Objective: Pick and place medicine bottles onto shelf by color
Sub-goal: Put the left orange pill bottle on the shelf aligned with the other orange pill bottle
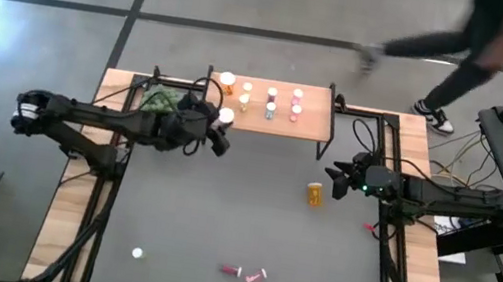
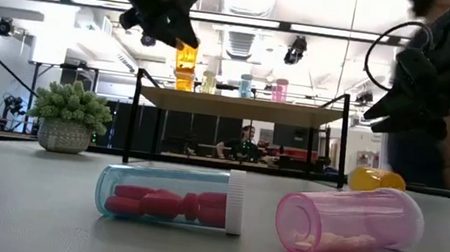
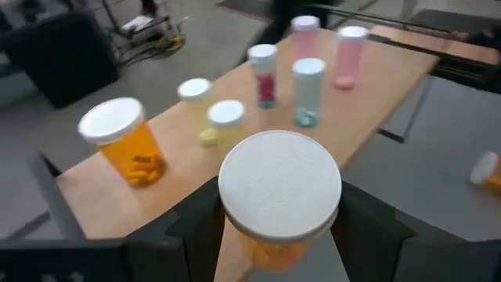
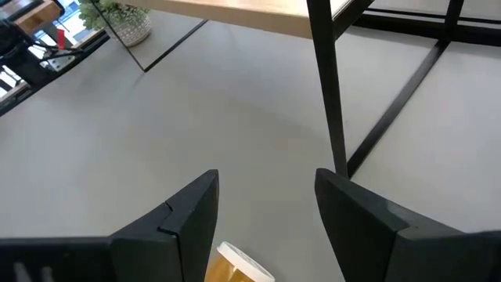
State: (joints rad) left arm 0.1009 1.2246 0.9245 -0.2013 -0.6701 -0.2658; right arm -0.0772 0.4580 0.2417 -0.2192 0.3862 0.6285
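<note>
The light-wood shelf (image 1: pixel 316 106) stands at the table's far side with several white-capped medicine bottles on it: orange (image 3: pixel 125 142), yellowish (image 3: pixel 227 119), red-filled (image 3: pixel 264 74) and pink (image 3: pixel 350 55). My left gripper (image 1: pixel 220 132) hangs just in front of the shelf's left end, shut on an orange bottle (image 3: pixel 279 188). My right gripper (image 4: pixel 266 211) stands open over the table at the right. Close by it, another orange bottle (image 1: pixel 314 194) lies on its side. A red-filled bottle (image 2: pixel 172 195) and a pink bottle (image 2: pixel 349 220) lie on their sides near the front edge. My left gripper pinches the orange bottle's body just below its white cap (image 3: pixel 266 252) between its two fingers. The fingers come from the table's left, slanting a little downward. The bottle stands upright in the hold, cap up, lifted clear of the table at about shelf height (image 2: pixel 186 57).
A green potted plant (image 1: pixel 162 100) stands at the far left beside the shelf, under my left arm. A small white cap (image 1: pixel 136 253) lies near the front left. A person (image 1: pixel 479 46) walks past beyond the table's far right corner. Bare grey tabletop (image 1: pixel 240 210) lies mid-table.
</note>
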